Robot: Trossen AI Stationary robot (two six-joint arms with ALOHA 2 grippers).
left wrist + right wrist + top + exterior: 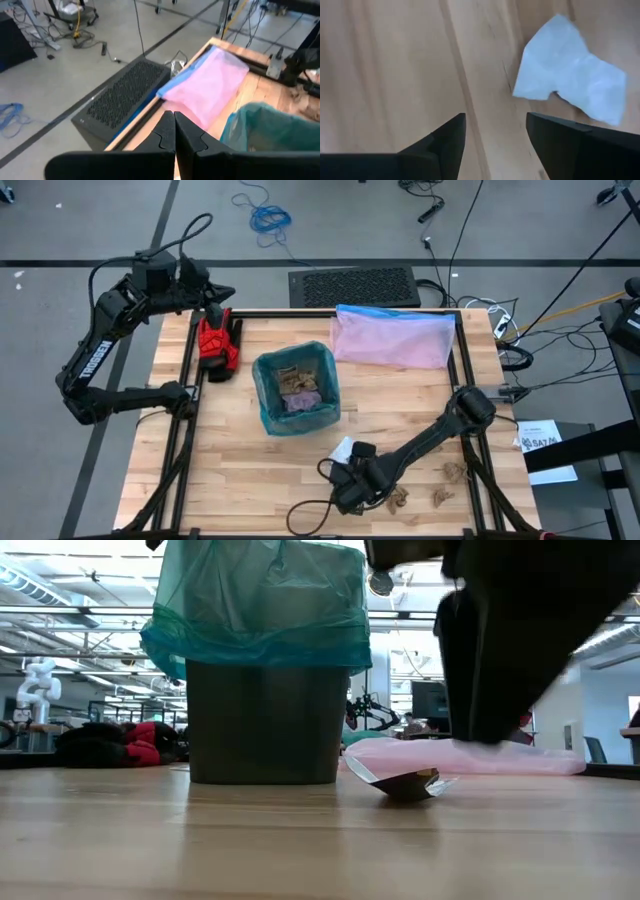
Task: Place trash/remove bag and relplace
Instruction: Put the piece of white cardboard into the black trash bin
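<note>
A: Where does it stand?

B: The right pincer (495,131) hangs low over the bench (400,395), fingers apart, nothing between them, a white scrap (570,87) just beside. The teal bag (296,390) lines the bin mid-bench, scraps already inside.

A: And the left pincer (174,131)?

B: Closed on nothing, waiting at the far left corner near a red-and-black object (217,342).

A: How should it pick up?

B: I'd centre the scrap between the fingers, drop until the tips brush the wood, then close, since thin paper slips away easily.
</note>
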